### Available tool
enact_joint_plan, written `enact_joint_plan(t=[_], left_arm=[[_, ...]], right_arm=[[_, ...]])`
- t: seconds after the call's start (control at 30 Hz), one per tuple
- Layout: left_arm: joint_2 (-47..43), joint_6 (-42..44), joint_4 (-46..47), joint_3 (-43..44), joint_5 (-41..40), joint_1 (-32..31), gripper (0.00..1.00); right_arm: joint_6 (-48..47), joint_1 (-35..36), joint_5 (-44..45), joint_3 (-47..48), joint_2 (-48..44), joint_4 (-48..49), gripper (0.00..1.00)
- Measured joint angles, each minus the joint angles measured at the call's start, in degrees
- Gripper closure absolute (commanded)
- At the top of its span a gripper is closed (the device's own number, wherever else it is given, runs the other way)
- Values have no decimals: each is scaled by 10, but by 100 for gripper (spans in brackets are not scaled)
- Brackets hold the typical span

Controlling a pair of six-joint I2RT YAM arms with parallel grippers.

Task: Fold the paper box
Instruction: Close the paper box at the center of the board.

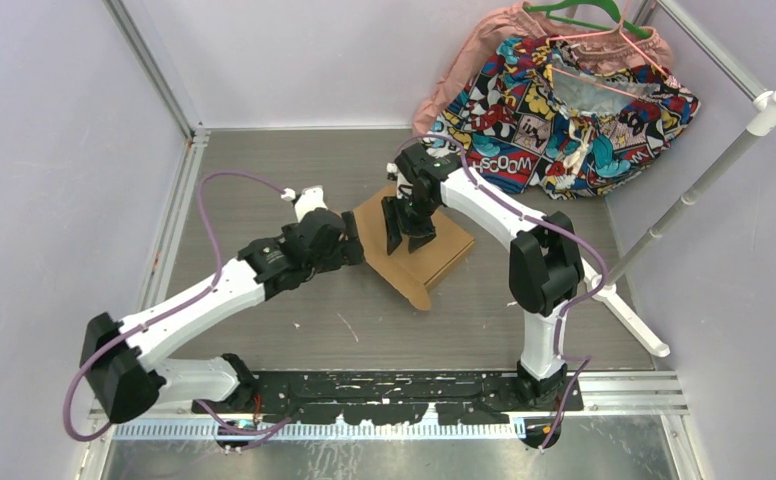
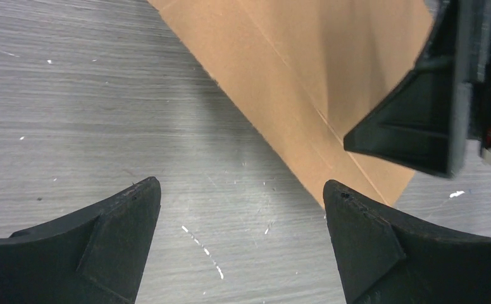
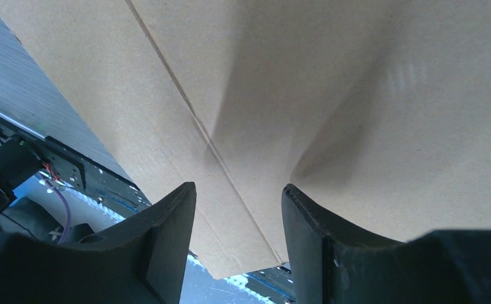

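The paper box [image 1: 446, 248] is plain brown cardboard and lies flat at the table's middle, turned diagonally, with a crease line across its top. My right gripper [image 1: 408, 236] points down onto its top near the left side, jaws open and holding nothing. In the right wrist view the box [image 3: 306, 95] fills the frame just beyond the right gripper [image 3: 238, 190]. My left gripper [image 1: 354, 248] is raised at the box's left edge, open and empty. In the left wrist view the left gripper [image 2: 242, 183] is over bare table, with the box [image 2: 274, 82] ahead to the right.
A comic-print cloth [image 1: 554, 115] and a pink cloth on a green hanger [image 1: 574, 12] lie at the back right. A white stand pole [image 1: 709, 175] leans at the right, its foot [image 1: 636, 322] on the table. Walls enclose the left and back.
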Motion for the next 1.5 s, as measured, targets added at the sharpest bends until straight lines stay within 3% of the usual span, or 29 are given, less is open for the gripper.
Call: enact_joint_plan(t=[0.27,0.77,1.17,1.27,1.5], left_arm=[[113,-11,83,-15,39,12,0],[99,-24,157,-20,50,12,0],[176,-24,237,-47,42,12,0],[176,-23,256,-62,39,12,0],[211,-15,308,-80,33,12,0]], right_arm=[[2,-1,0,1,15,-4,45],[5,-1,-4,-1,42,-1,47],[23,-6,-18,-6,43,9,48],[27,-9,-23,-8,43,14,55],[38,-17,-40,-15,43,27,55]])
